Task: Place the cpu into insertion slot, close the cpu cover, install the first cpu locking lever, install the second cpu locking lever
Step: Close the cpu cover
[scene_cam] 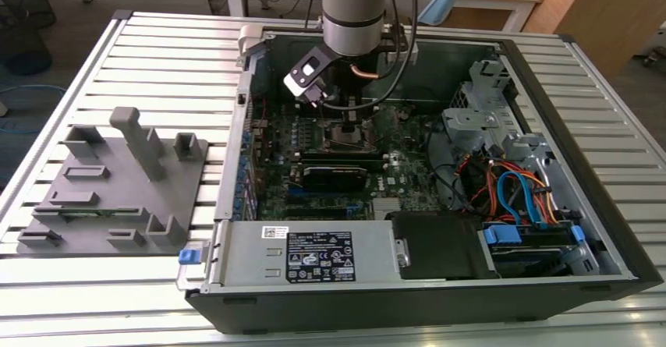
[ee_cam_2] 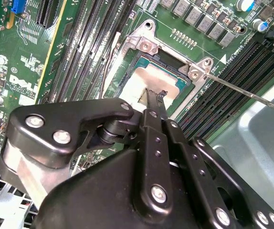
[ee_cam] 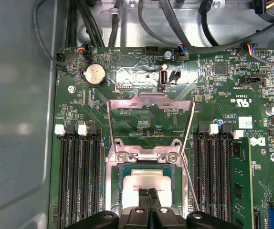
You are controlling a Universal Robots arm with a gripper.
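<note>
Directly below the wrist, the gripper [ee_cam: 149,194], fingertips pressed together and holding nothing, sits over the dull silver top of the cpu [ee_cam: 134,186], which lies flat in the insertion slot [ee_cam: 112,191], beyond which the cpu cover [ee_cam: 146,153] stands hinged open.

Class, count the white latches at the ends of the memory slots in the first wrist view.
4 white latches: two on one side of the insertion slot, two on the other. More may be hidden at the memory slots' other ends.
</note>
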